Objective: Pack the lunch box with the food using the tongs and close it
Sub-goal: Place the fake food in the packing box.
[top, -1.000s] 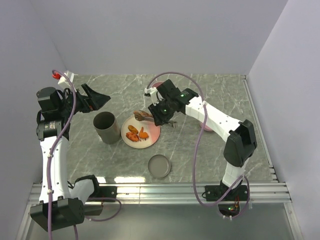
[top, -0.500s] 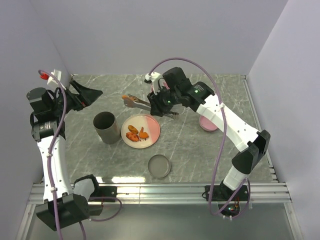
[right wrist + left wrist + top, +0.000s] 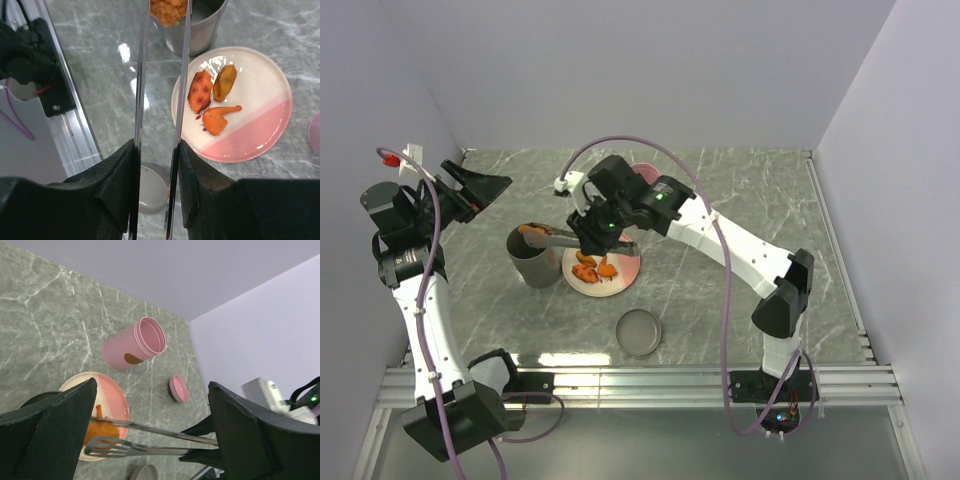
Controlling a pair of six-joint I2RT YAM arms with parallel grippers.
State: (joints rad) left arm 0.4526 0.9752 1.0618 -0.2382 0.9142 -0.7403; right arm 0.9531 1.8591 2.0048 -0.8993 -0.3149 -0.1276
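Note:
My right gripper [image 3: 600,226] [image 3: 156,150] is shut on the silver tongs [image 3: 558,233] [image 3: 141,75], one finger pressed on each arm. Between the tong tips sits an orange-brown chunk [image 3: 529,231] [image 3: 169,10]. It hangs right over the open mouth of the grey cylindrical lunch box [image 3: 533,260] [image 3: 202,27]. Three more pieces of food [image 3: 200,91] lie on the white and pink plate [image 3: 625,268] [image 3: 255,132]. The grey lid [image 3: 639,332] [image 3: 150,187] lies flat near the front. High at the far left, my left gripper [image 3: 472,186] [image 3: 152,385] is open and holds nothing.
A pink cylinder [image 3: 134,344] stands upright behind the plate, with a small pink lid [image 3: 178,388] to its right. Walls close in the back and both sides. A metal rail [image 3: 640,380] runs along the front edge.
The right arm has swung left, carrying the tongs and the chunk from above the plate to above the lunch box. The left gripper has drawn back to the left.

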